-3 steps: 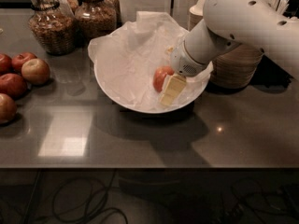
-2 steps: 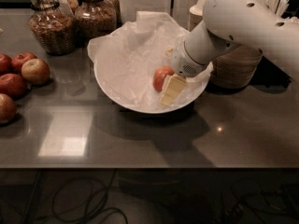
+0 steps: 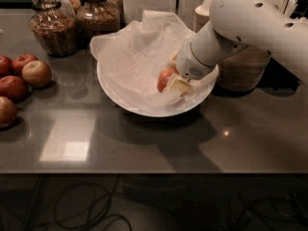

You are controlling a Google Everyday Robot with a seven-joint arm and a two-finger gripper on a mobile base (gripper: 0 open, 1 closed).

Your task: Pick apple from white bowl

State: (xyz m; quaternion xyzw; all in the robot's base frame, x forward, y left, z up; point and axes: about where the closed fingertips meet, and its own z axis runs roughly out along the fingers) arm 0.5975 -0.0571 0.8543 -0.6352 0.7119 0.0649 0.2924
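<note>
Toward the far edge of the bench (image 3: 144, 148), about midway along it, sits the white bowl (image 3: 144, 109), wide and shallow, lined with crumpled white paper (image 3: 139, 52). The apple (image 3: 164, 78), small and orange-red, lies inside the bowl on the paper, on the side nearer the bench's right edge.

A thick white robot arm (image 3: 250, 23) reaches in from the far right corner and angles down into the bowl. The gripper (image 3: 175, 86) at its end is pressed close against the apple's right and near side, its pale tip overlapping the fruit. Its jaws are still partly spread and are closing.

Compared with a second ago, very little has moved. The apple rests in the same spot on the paper. The gripper has drawn in slightly, so its pale tip reaches less far toward the bowl's near rim and sits tighter to the apple.

This looks like the grasp being settled rather than a lift. The apple is not yet out of the bowl, so the main part of the task remains.

Along the left edge lies a group of darker red apples (image 3: 19, 76). Glass jars (image 3: 50, 25) stand at the far left corner, and stacked beige paper bowls (image 3: 240, 69) stand behind the arm.
</note>
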